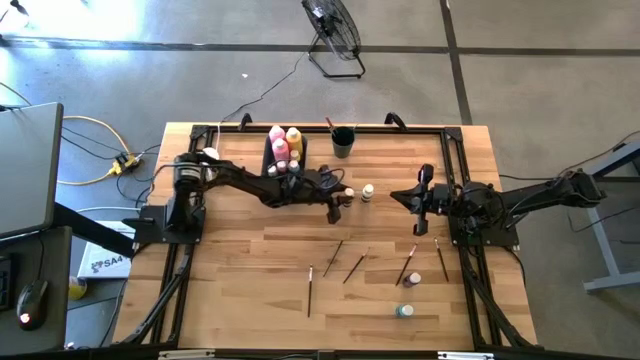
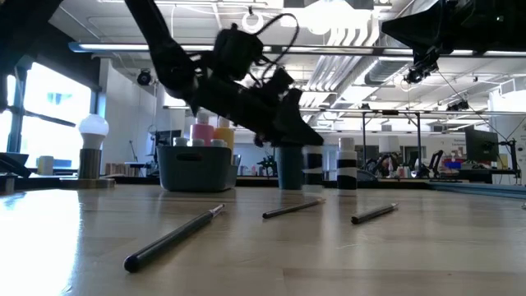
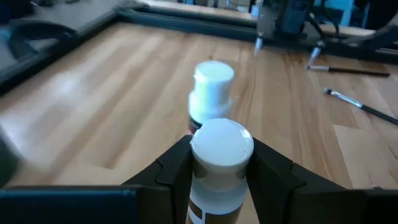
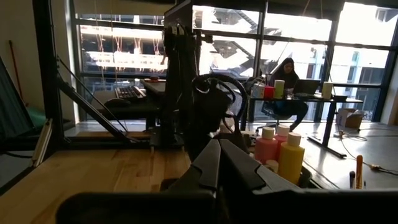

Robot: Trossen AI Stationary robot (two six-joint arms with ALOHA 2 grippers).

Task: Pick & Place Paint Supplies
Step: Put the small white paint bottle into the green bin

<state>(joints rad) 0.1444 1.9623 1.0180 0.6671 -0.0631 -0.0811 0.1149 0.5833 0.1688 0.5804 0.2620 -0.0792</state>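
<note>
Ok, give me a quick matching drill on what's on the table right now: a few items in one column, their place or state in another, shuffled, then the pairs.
Items:
1. brown paint bottle
2. white-capped bottle
3. pink and yellow squeeze bottles
4. teal paint bottle

Place or state:
A. standing on the table's near part, right of centre
B. clamped between the left gripper's fingers
C. standing in the dark bin at the far edge
D. standing free between the two arms

Pairs: 1-B, 2-D, 3-C, 4-A
</note>
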